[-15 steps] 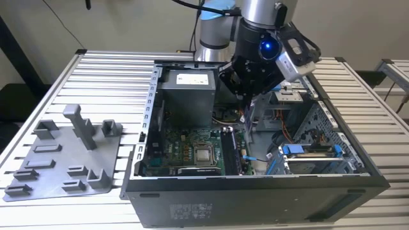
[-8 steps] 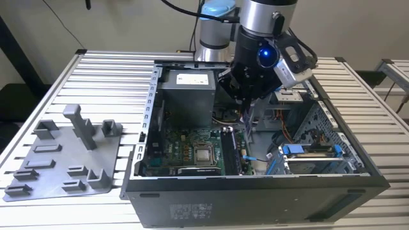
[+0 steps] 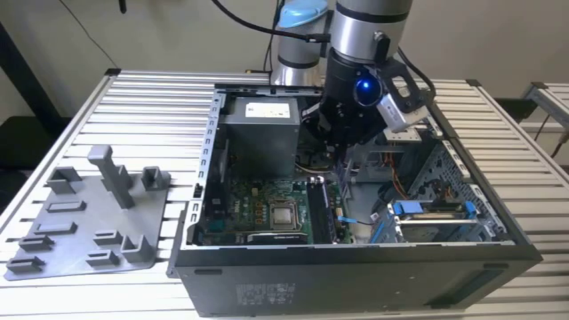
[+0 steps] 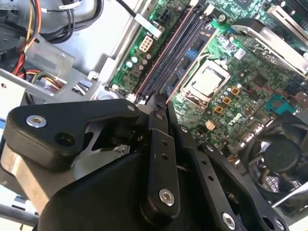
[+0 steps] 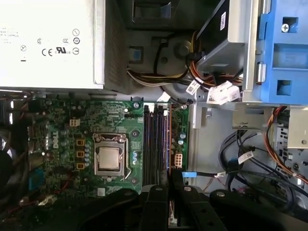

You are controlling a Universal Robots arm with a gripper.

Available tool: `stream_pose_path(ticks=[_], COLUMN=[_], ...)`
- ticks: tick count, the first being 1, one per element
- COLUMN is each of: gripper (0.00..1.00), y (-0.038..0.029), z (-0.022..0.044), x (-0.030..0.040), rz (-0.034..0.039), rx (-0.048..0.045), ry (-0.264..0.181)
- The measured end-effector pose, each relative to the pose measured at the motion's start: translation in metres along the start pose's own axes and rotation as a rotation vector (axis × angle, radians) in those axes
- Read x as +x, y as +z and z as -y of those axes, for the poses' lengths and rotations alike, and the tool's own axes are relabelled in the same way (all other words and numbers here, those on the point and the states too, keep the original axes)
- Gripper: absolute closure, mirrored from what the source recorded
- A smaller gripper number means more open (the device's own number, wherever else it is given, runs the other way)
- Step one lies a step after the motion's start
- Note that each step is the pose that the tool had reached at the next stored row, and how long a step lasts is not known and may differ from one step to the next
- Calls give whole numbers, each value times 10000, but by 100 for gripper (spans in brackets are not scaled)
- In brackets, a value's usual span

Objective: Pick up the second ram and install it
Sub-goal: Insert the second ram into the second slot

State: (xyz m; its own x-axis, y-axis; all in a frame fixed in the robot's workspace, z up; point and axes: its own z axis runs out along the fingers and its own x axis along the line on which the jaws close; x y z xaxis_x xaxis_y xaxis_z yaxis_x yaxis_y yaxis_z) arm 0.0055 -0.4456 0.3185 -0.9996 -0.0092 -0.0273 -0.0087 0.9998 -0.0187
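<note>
A slatted metal desk (image 3: 142,107) carries an open computer case (image 3: 356,267) and one grey holder tray (image 3: 84,227), against a plain pale wall. In the exterior view the hand (image 3: 336,157) reaches down inside the case above the motherboard (image 3: 258,213). The second wrist view shows its fingers (image 4: 161,144) pressed together, pinching the second ram (image 4: 160,100) edge-on just over the slots (image 4: 168,53). The first wrist view adds one power supply (image 5: 48,43), one processor (image 5: 109,158) and a blue drive bay (image 5: 284,48).

The long, thin, dark memory stick (image 5: 166,144) stands on edge among the long black motherboard slots (image 5: 153,144), lengthwise along them, at centre frame in the first wrist view.
</note>
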Motion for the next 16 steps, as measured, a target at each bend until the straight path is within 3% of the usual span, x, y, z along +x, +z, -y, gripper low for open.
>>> stream_pose_path(ticks=[6, 16], gripper=[86, 86], y=[107, 283], z=[-2, -3], x=[10, 75], rz=[-1, 0], rx=[61, 85], ry=[-3, -3])
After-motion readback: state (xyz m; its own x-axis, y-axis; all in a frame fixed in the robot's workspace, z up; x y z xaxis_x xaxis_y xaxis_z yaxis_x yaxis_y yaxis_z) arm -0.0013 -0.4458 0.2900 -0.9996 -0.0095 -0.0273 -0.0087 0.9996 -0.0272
